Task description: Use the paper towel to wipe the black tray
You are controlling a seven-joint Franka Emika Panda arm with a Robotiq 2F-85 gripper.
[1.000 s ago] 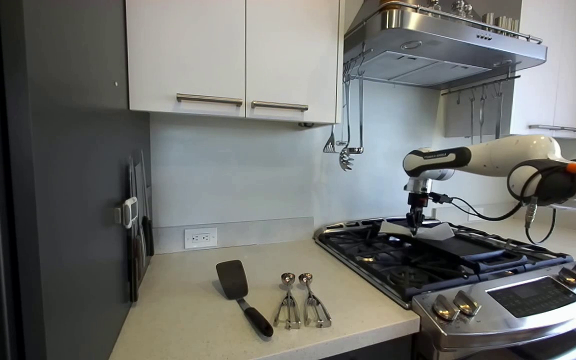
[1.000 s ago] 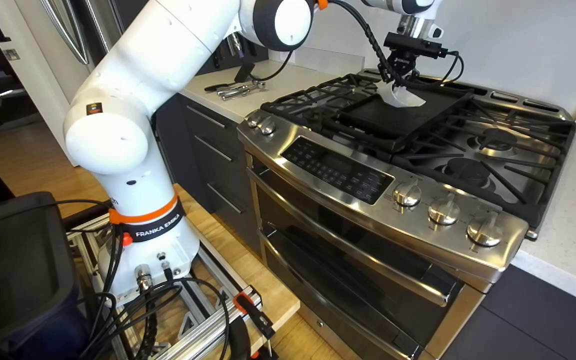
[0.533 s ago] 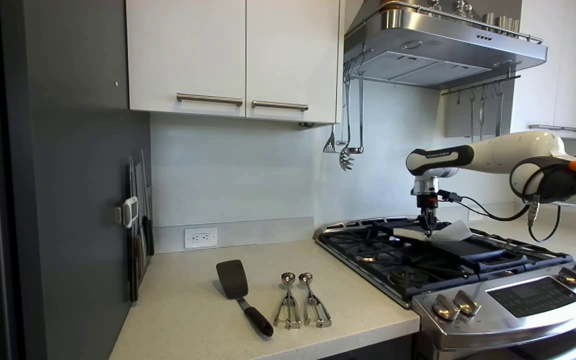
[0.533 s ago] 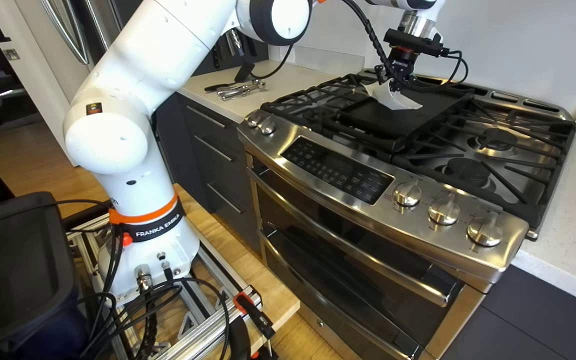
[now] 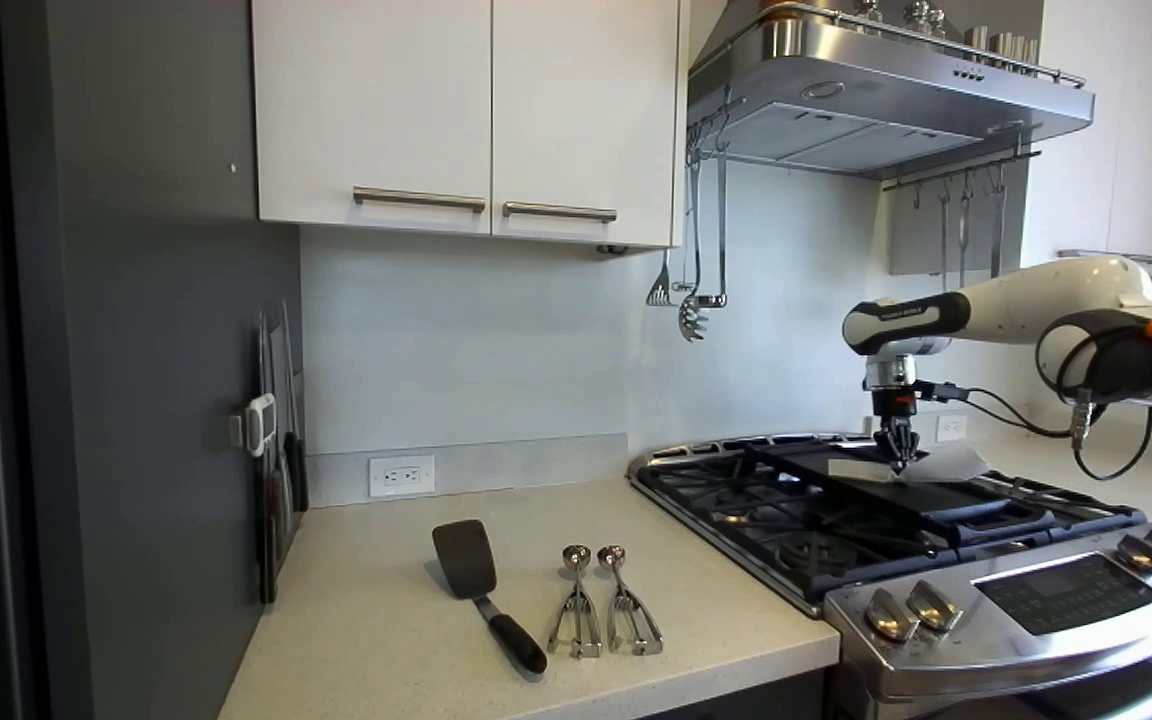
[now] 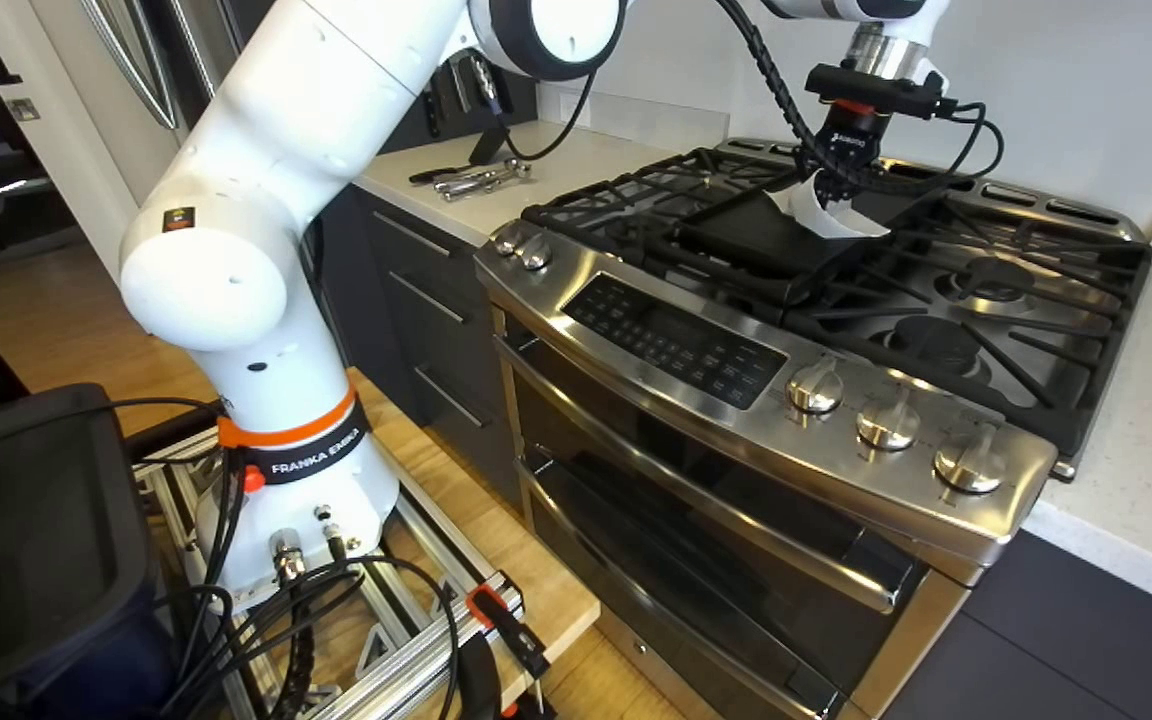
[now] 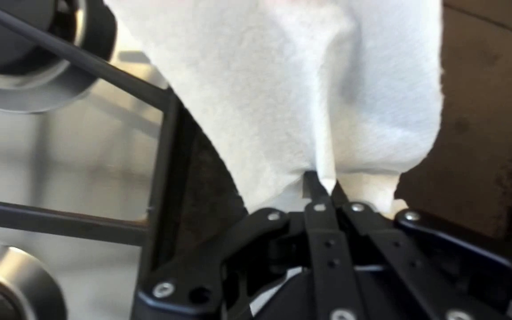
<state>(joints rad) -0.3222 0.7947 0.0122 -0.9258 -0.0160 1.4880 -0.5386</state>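
Observation:
The white paper towel (image 5: 948,464) is pinched near its middle by my gripper (image 5: 898,466), its two ends spreading out to either side. In the wrist view a raised fold of the paper towel (image 7: 278,98) runs in between the closed fingers (image 7: 314,184). Beneath it lies the black tray (image 6: 736,228), set over the middle of the stove. The towel (image 6: 824,215) is low over the tray in both exterior views; whether it touches the surface all along cannot be told. Part of the tray is hidden behind the towel and my gripper (image 6: 834,198).
Black stove grates (image 6: 1016,290) flank the tray on both sides. A steel range hood (image 5: 886,100) with hanging utensils is above. On the counter lie a black spatula (image 5: 466,560) and two metal scoops (image 5: 576,610). Control knobs (image 5: 891,614) line the stove's front.
My gripper has moved across the tray with the towel, rightward in both exterior views. The towel's ends have shifted and bent differently. The grip has stayed shut.

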